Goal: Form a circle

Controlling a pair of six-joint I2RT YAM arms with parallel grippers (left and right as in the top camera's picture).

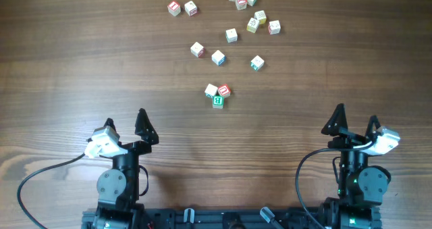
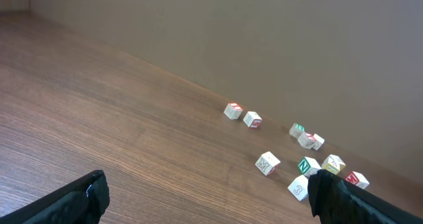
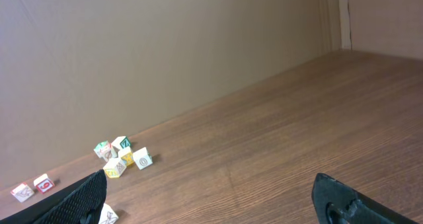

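No circle is formed; its pieces, small pale wooden letter cubes, lie scattered over the far half of the table. Three of them touch in a cluster [image 1: 217,94] near the middle. A pair [image 1: 183,9] lies far left, and a group [image 1: 253,13] far right. My left gripper [image 1: 125,119] and right gripper [image 1: 356,114] hover near the front edge, both open and holding nothing. In the left wrist view the left gripper [image 2: 211,204] frames bare wood, with cubes [image 2: 268,163] ahead to the right. The right gripper [image 3: 208,201] has cubes [image 3: 142,158] far to its left.
The brown wooden table [image 1: 74,60] carries only the cubes. Loose single cubes [image 1: 218,57] sit between the cluster and the far group. A plain wall [image 2: 277,39] rises behind the table's far edge. Cables [image 1: 40,175] trail by the arm bases.
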